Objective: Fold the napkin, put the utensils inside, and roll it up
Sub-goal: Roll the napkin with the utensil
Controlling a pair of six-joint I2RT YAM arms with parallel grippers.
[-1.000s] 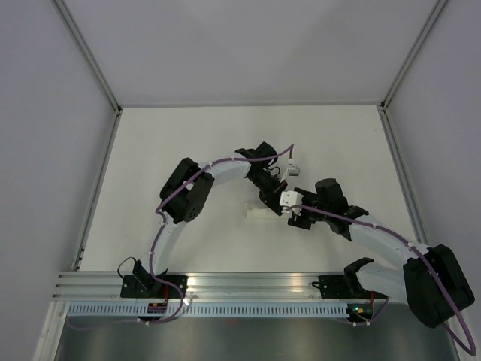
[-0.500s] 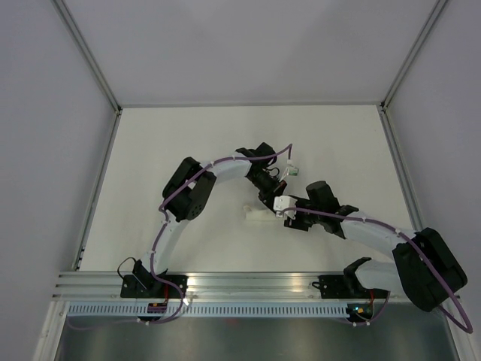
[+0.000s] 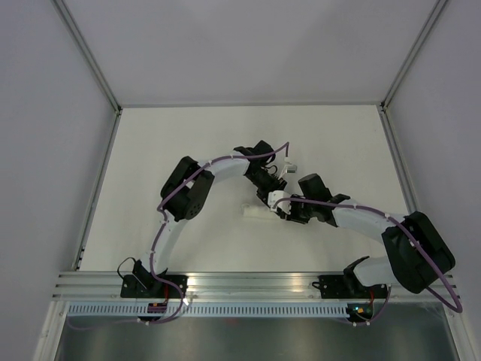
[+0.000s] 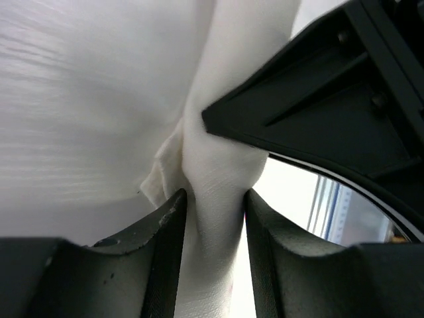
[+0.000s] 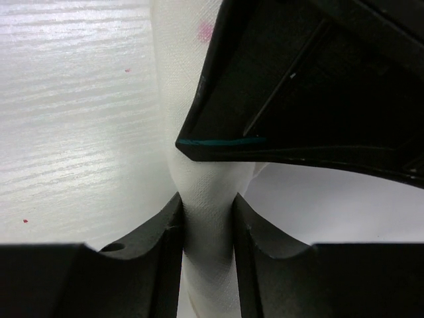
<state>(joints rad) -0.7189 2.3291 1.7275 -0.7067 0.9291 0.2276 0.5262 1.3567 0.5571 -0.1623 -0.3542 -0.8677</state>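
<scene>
The napkin (image 3: 254,211) is rolled into a slim white cylinder lying on the table just left of where the two grippers meet. My left gripper (image 3: 269,200) is opening around the roll; in the left wrist view the white cloth (image 4: 215,199) is between both dark fingers. My right gripper (image 3: 281,213) is shut on the same roll; in the right wrist view the cloth (image 5: 207,218) is squeezed between its fingers, with the other gripper's black body right above. The knife is hidden.
The white table (image 3: 188,150) is bounded by grey walls with metal rails at the left, back and right. An aluminium rail (image 3: 248,282) with both arm bases runs along the near edge.
The right arm has swung left and its gripper has moved in towards the roll and the left gripper. The left gripper has stayed at the roll, shifting only slightly.
</scene>
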